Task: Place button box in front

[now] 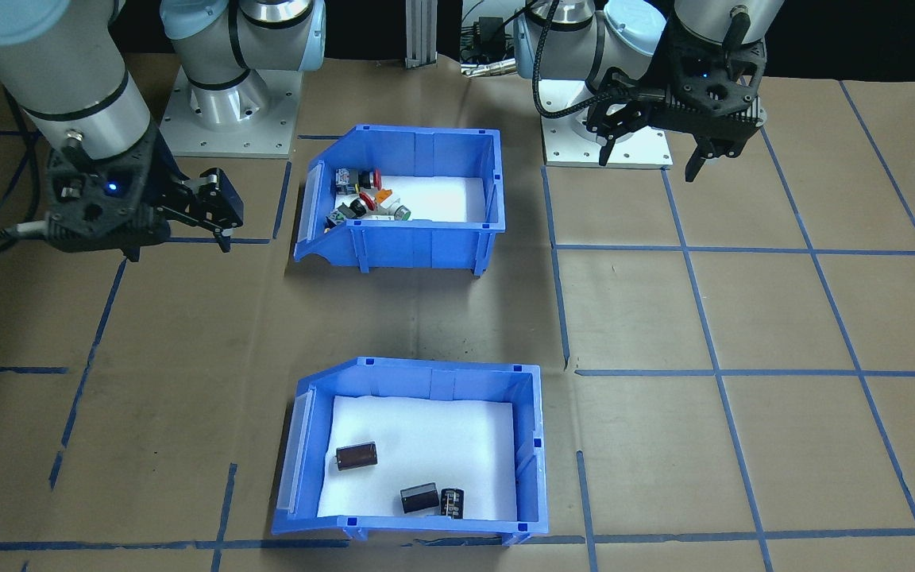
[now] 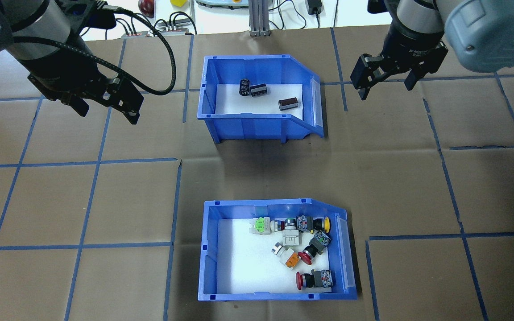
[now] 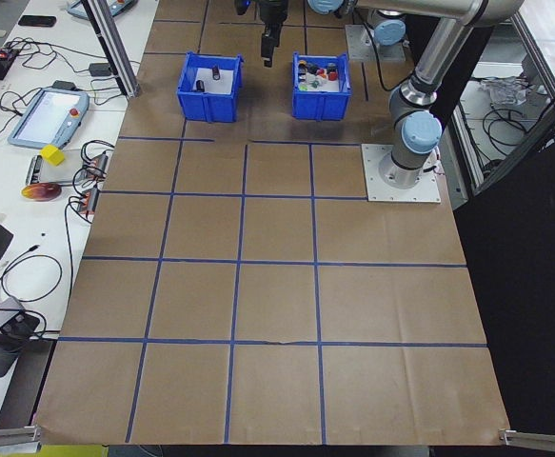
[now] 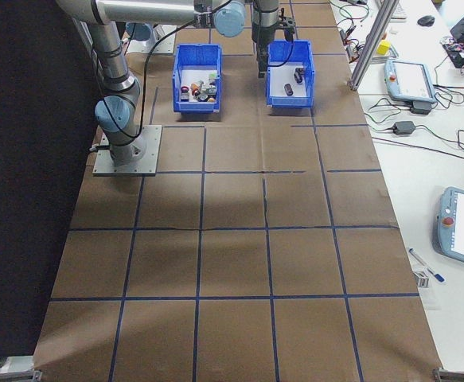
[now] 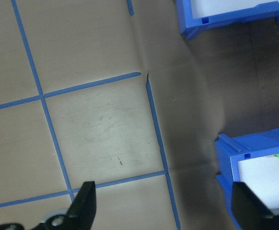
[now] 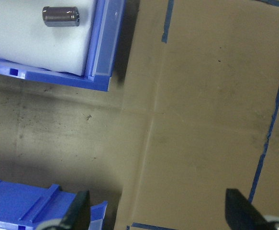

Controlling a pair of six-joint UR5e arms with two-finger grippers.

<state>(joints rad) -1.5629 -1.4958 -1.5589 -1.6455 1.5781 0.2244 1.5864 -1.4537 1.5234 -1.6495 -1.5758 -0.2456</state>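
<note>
Two blue bins sit in a line down the middle of the worktop. The button box (image 2: 275, 249) is the one toward the robot's edge, and the other bin (image 2: 257, 96), with its few dark cylinders, lies toward the operators' edge with a bare strip between them. My guess is the order is the point: the button box would have to trade places with its twin or go round it, depending on which edge counts as front.

Both arms hang in the air out past the bins' side walls, touching nothing. The left gripper (image 2: 107, 100) has its fingers spread wide and empty. The right gripper (image 2: 384, 78) is likewise wide apart, holding nothing. They look parked clear so that either could drop in.

The button box is blue plastic with one sloped, cut-down end and a white foam floor. Red, orange, yellow and green switches crowd toward that low end, leaving the other half bare.
</note>
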